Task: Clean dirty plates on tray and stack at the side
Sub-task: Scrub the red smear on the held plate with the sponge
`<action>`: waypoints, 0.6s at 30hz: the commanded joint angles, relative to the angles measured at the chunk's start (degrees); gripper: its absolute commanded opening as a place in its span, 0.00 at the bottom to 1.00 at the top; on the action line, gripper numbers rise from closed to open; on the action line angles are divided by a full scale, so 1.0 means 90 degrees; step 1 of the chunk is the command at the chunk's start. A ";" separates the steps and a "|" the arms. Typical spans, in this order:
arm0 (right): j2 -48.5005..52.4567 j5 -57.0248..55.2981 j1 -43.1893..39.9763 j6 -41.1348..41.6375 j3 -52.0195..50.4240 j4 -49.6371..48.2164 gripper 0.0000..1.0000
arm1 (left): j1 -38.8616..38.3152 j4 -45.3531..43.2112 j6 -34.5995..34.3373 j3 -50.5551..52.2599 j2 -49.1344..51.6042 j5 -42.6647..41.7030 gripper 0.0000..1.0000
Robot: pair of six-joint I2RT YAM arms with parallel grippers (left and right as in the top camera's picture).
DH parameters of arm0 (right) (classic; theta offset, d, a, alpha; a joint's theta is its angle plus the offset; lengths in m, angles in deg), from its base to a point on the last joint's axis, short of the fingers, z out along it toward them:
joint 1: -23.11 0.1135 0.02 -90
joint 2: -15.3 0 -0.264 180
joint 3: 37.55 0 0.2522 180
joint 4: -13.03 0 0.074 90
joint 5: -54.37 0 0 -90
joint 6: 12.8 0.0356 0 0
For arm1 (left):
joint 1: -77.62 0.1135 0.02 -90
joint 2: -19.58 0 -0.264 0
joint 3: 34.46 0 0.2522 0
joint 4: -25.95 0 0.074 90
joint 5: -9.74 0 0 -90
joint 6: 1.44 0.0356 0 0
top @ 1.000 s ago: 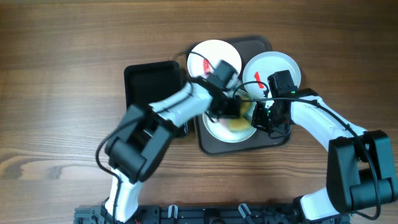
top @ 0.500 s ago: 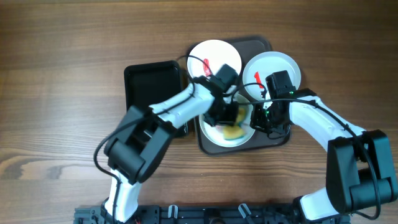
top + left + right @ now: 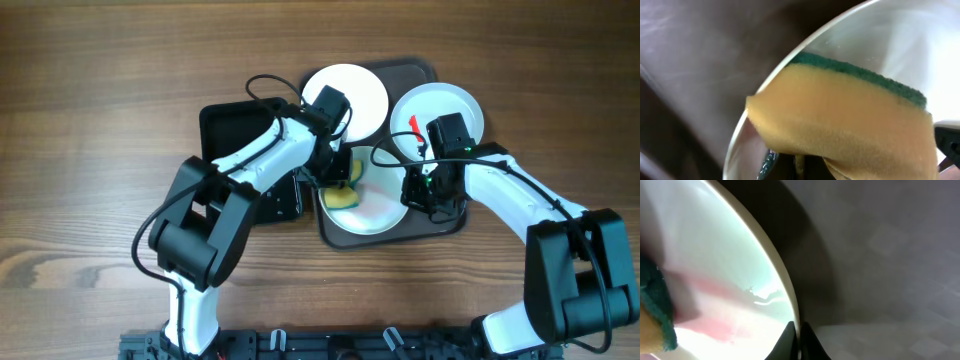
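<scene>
The dark tray (image 3: pixel 425 72) holds three plates. A white plate (image 3: pixel 350 88) lies at its back left, and a white plate with a red smear (image 3: pixel 445 108) at its back right. A pale plate (image 3: pixel 380 205) lies at the front. My left gripper (image 3: pixel 337 178) is shut on a yellow and green sponge (image 3: pixel 341 196) and presses it on that plate's left edge; the sponge fills the left wrist view (image 3: pixel 840 115). My right gripper (image 3: pixel 420 190) is shut on the pale plate's right rim (image 3: pixel 790 305). A faint pink smear (image 3: pixel 710 325) remains on the plate.
A glossy black tub (image 3: pixel 240 135) stands left of the tray, touching it. Bare wooden table (image 3: pixel 100 100) lies all round. Cables run from both wrists over the tray.
My left gripper has dragged the sponge from the middle of the pale plate to its left edge. The right gripper has held still on the rim.
</scene>
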 commanded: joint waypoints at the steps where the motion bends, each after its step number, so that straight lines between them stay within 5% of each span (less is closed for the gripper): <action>1: -0.0053 -0.0194 -0.0044 -0.0070 -0.0041 0.0058 0.04 | -0.0568 -0.0634 -0.0267 0.0267 0.0432 -0.0146 0.04; 12: -0.0053 -0.0192 -0.0044 -0.0070 -0.0041 0.0085 0.04 | -0.1542 -0.1309 -0.0675 0.0267 0.0478 -0.0668 0.04; 18: -0.0053 -0.0192 -0.0044 -0.0073 -0.0041 0.0092 0.04 | -0.0981 -0.0641 -0.0272 0.0267 0.0478 0.0437 0.04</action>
